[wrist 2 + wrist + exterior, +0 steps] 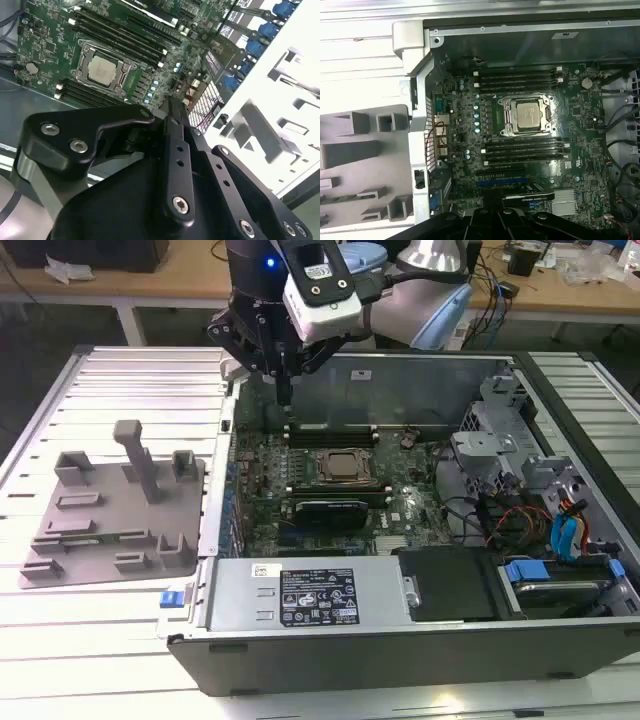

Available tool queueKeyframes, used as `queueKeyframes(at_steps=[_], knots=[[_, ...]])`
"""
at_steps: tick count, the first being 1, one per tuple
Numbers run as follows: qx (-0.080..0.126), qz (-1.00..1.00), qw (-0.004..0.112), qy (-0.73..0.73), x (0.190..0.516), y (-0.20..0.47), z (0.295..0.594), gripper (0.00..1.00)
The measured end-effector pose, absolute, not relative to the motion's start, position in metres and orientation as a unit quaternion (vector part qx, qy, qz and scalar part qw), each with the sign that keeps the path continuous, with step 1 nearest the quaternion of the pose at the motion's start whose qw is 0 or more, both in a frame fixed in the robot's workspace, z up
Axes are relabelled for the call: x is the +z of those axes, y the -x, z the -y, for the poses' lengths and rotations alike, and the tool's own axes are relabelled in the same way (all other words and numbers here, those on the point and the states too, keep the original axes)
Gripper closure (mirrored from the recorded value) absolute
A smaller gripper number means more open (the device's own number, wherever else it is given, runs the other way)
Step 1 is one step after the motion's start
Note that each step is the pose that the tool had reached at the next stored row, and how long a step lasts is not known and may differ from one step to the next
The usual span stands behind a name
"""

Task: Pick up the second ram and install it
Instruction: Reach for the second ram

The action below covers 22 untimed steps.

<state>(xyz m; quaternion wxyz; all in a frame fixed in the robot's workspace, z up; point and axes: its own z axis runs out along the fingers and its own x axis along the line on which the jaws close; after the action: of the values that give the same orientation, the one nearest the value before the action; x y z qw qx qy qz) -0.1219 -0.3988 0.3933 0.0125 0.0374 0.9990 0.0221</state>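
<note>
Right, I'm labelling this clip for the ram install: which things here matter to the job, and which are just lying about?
Job: gripper above the motherboard; black memory slots.
Lying about: processor; grey fixture plate; power supply; blue drive cables.

The gripper (285, 392) is hanging over the open board (262, 480). Case walls (430, 385) are boxing it in, and cables (503, 520) are maybe crowding one end.
</note>
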Motion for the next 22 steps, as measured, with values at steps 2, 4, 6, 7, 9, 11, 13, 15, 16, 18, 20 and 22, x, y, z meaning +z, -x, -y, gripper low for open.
queueKeyframes(at_steps=[2, 4, 6, 7, 9, 11, 13, 15, 16, 18, 20, 22], knots=[[0.022, -0.999, 0.012, -0.037, 0.393, 0.134, 0.399, 0.92], [0.022, -0.999, 0.013, -0.037, 0.393, 0.150, 0.399, 0.92], [0.022, -0.999, 0.013, -0.037, 0.393, 0.161, 0.399, 0.92], [0.022, -0.999, 0.013, -0.037, 0.393, 0.170, 0.399, 0.92], [0.022, -0.999, 0.013, -0.037, 0.392, 0.183, 0.399, 0.92], [0.022, -0.999, 0.013, -0.037, 0.392, 0.195, 0.399, 0.92], [0.022, -0.999, 0.013, -0.037, 0.392, 0.200, 0.399, 0.92], [0.022, -0.999, 0.013, -0.037, 0.392, 0.207, 0.399, 0.92], [0.022, -0.999, 0.013, -0.037, 0.391, 0.211, 0.399, 0.92], [0.022, -0.999, 0.013, -0.037, 0.391, 0.220, 0.399, 0.92], [0.022, -0.999, 0.013, -0.037, 0.390, 0.228, 0.399, 0.92], [0.022, -0.999, 0.013, -0.037, 0.390, 0.234, 0.399, 0.92]])
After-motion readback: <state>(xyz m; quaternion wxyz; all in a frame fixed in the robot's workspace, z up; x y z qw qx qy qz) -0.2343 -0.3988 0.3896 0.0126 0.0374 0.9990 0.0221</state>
